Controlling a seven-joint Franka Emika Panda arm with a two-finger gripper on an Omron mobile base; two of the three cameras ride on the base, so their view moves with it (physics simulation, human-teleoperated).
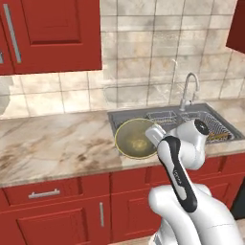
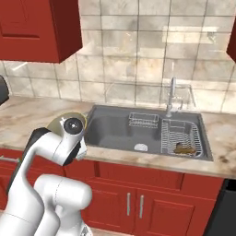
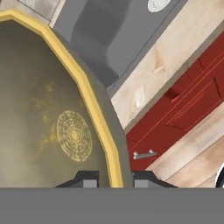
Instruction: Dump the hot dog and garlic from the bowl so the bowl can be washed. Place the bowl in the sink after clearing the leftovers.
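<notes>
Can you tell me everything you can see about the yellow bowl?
The bowl is round and shallow, olive-yellow inside with a brighter yellow rim. Its inside looks empty, with yellowish smears and a ring pattern at the bottom. It is tipped up, showing its inside in the left base view, over the sink's left front corner. The pincer straddles its rim, one fingertip inside and one outside, apparently holding it up.

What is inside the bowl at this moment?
In the hand view the bowl holds only yellowish residue; no hot dog or garlic is visible. The gripper straddles its rim, and the bowl's lower part is cut off.
</notes>
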